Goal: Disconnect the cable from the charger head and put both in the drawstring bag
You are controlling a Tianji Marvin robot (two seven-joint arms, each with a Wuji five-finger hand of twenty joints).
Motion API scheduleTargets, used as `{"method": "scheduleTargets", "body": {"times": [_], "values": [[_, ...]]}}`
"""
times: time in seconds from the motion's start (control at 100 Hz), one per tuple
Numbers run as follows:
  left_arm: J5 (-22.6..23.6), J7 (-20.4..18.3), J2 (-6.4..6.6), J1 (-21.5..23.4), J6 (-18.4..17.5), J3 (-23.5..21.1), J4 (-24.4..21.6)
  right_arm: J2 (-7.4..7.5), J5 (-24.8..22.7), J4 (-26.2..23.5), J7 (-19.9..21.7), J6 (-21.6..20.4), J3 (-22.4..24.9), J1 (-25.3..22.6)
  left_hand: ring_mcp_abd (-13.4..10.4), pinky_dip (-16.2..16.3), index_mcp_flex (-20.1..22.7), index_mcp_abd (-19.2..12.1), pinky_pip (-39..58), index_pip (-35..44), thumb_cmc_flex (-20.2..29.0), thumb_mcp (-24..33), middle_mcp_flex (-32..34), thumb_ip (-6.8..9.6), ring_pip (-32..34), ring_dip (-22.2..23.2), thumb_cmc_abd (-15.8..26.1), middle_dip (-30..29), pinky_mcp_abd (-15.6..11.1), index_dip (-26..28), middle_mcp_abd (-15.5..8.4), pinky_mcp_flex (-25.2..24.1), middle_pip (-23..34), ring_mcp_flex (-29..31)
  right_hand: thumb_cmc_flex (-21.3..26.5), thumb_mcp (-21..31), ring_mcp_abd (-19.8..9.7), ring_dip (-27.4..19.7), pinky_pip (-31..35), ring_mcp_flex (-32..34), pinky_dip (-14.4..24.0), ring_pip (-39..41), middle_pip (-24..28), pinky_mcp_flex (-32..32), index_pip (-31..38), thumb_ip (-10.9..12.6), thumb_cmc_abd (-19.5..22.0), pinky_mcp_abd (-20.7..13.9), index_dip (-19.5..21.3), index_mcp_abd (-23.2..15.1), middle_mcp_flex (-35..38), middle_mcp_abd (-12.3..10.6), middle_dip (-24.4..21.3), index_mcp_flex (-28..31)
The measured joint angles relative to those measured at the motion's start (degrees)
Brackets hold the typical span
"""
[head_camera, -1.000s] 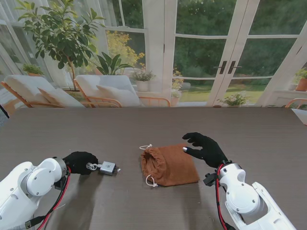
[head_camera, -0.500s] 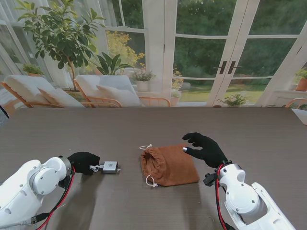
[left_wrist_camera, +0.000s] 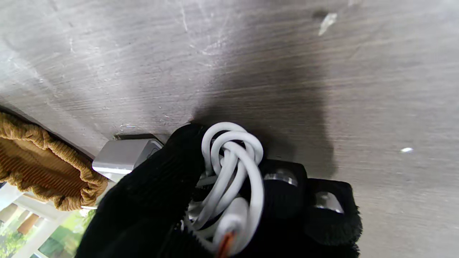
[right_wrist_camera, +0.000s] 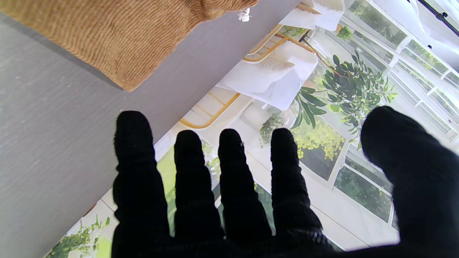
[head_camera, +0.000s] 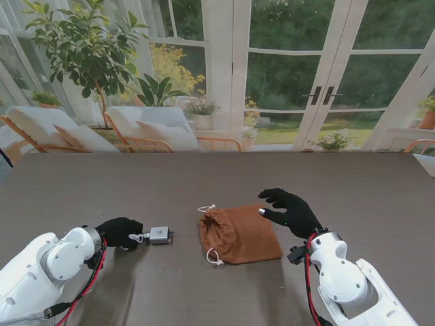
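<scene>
Our left hand (head_camera: pixel 117 231) is closed around the coiled white cable (left_wrist_camera: pixel 229 168), which is still plugged into the charger head (head_camera: pixel 159 235) — we grip the coil so that we can lift the two together. The charger head lies on the table (head_camera: pixel 340 176), left of the drawstring bag (head_camera: pixel 239 235). Our right hand (head_camera: pixel 289 209) hovers beside the bag with fingers spread, holding nothing — ready, we think, to steady it.

The bag (head_camera: pixel 238 235) is tan-brown ribbed cloth with white cord; the charger (head_camera: pixel 159 235) is silver-grey and the cable (left_wrist_camera: pixel 233 172) white. Both hands wear black knit gloves (right_wrist_camera: pixel 229 200), and the table (head_camera: pixel 204 176) is dark grey-brown woodgrain
</scene>
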Motion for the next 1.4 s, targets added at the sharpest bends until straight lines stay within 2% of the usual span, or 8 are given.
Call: {"method": "scheduleTargets", "body": {"times": [0.08,0.19,0.28,0.62,0.86,0.95,1.21,1.4], "values": [[-0.37,0.83,-0.32,0.63,0.27,-0.39,-0.04,0.00,0.04,0.00,0.03,0.00,-0.04,-0.01,-2.45,-4.15,-0.01,0.06,1.83,0.00,-0.04,-1.94,0.02,1.11,5.00,-2.09,1.76,1.20,-0.07,3.41,-0.13,4.67,3.39,4.31,0.36,0.02,0.00,0.00,0.00,0.02,0.00,0.01,0.00,0.00,0.00,0.00,0.77,0.00,0.00,0.02,0.00,0.01,0.00,0.00],[0.05,1.64,-0.51,1.49,-0.62,-1.05,-0.32,0.00,0.20,0.00,0.08,0.02,-0.15,-0.03,-5.64,-11.69,-0.02,-0.06,2.06,0.00,-0.04,-4.90,0.05,1.77,8.55,-3.47,3.11,1.68,-2.09,5.90,-1.58,8.28,4.93,7.14,0.41,0.02,0.00,0.00,0.00,0.02,0.00,0.02,0.00,0.00,0.00,0.00,0.77,0.00,0.00,0.03,0.00,0.03,0.00,0.00],[-0.86,2.67,-0.78,2.36,-1.67,-1.67,-0.37,0.01,0.30,0.00,0.14,0.02,-0.25,-0.04,-6.56,-14.59,-0.02,-0.28,2.10,-0.01,0.47,-7.16,0.07,1.77,9.62,-3.52,4.05,2.26,-2.75,7.65,-2.22,9.54,5.77,7.26,0.41,0.02,0.00,0.00,0.00,0.02,0.00,0.07,0.00,0.00,0.00,0.00,0.77,0.00,0.00,0.05,0.00,0.08,0.00,0.00],[-10.99,4.44,-2.20,4.24,-2.94,-3.40,-2.14,0.07,0.65,-0.15,0.62,-0.22,-0.90,-0.28,-7.00,-15.50,0.11,-0.28,2.10,-0.02,1.15,-9.11,0.69,1.77,11.64,-3.53,4.84,3.70,-2.91,9.53,-2.42,11.05,7.09,7.31,0.43,0.02,0.00,0.00,0.00,0.49,0.00,0.77,0.00,0.00,0.00,0.00,1.44,0.00,-0.51,0.13,0.01,0.13,0.00,0.00],[-18.11,2.56,-2.55,5.05,-2.34,-4.15,-5.36,-0.01,-0.78,-0.69,-1.89,0.72,-2.55,-0.28,-7.48,-16.54,0.20,-0.28,2.10,0.35,1.15,-9.19,1.69,1.77,12.53,-3.51,4.85,4.50,-2.91,9.88,-2.67,13.03,7.48,7.42,0.43,0.02,0.01,0.00,0.00,0.49,0.00,0.77,0.39,0.00,0.09,0.00,1.44,0.00,-0.94,0.63,0.01,0.25,0.00,0.56],[-19.30,2.48,-2.76,5.15,-2.17,-4.24,-6.49,-0.01,-1.56,-1.14,-1.83,0.86,-3.19,-0.28,-7.55,-17.21,0.21,-0.28,2.10,0.37,1.15,-9.19,1.84,1.77,12.64,-3.48,4.85,4.57,-2.91,9.97,-2.74,13.73,7.48,7.50,0.43,0.02,0.02,0.00,0.00,0.49,0.00,0.77,0.40,-0.01,0.09,0.00,1.44,0.00,-0.94,0.63,0.01,0.29,0.00,0.56],[-25.11,0.49,-2.91,5.16,-1.87,-4.24,-9.99,0.33,-7.78,-3.13,-1.83,2.16,-5.89,0.61,-7.75,-18.59,0.26,-0.19,2.12,0.61,1.15,-9.17,2.46,1.77,12.87,-3.40,4.85,4.64,-2.91,10.02,-3.08,13.85,7.48,7.64,0.43,0.02,0.02,0.00,0.00,0.49,0.00,0.77,0.40,-0.01,0.09,0.00,1.25,0.00,-0.94,0.63,-0.01,0.34,0.00,0.56],[-27.44,-0.87,-2.89,4.16,-1.83,-2.94,-11.66,0.56,-10.36,-3.99,-1.83,4.22,-8.40,2.94,-7.77,-18.59,0.28,0.02,2.12,0.85,1.10,-8.60,2.99,1.73,12.90,-3.39,4.85,4.77,-2.91,10.02,-3.18,14.23,7.48,7.99,0.20,-0.05,0.02,0.00,0.00,0.49,0.00,0.78,0.93,-0.01,-0.12,0.00,-1.04,0.00,-0.94,0.63,-1.89,0.34,0.00,-0.79]]}}
